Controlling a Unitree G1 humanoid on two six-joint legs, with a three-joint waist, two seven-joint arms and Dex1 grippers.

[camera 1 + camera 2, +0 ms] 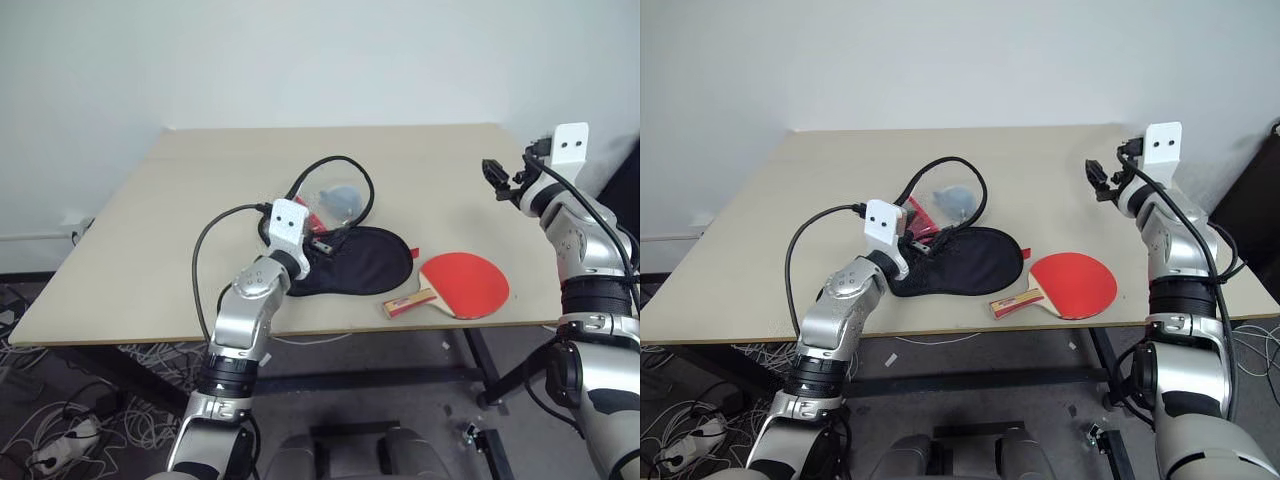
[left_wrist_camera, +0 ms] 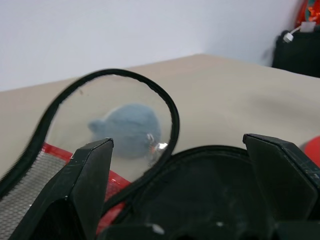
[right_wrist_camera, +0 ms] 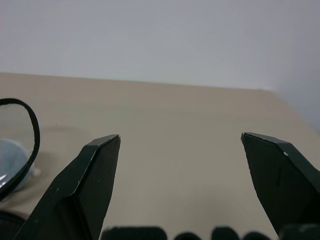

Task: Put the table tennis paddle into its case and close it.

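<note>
Two hands hang over a tan worktop (image 1: 140, 260), both with fingers spread and gripping nothing. Nearest the front edge, the paddle (image 1: 463, 284) lies flat with its red face up, its short wooden handle pointing toward the robot's left and ending just beside the case (image 1: 355, 262). That case is a flat black cover lying at the middle of the worktop's near half, touching or almost touching the handle's end. The left hand (image 1: 318, 240) hovers at the case's left end, fingers wide apart and pointing over the black fabric; in its wrist view the dark cover shows between the two fingers (image 2: 87, 180). Just beyond the case, a clear round flap with a black zip rim (image 1: 335, 195) stands open, a strip of red showing at its base. A small light-blue plush thing sits seen through that flap. The right hand (image 1: 497, 182) is held up, well apart from paddle and case, over the right side of the worktop, its fingers (image 3: 87, 185) wide open above bare surface. Farther back stands a white wall (image 1: 300, 60).
</note>
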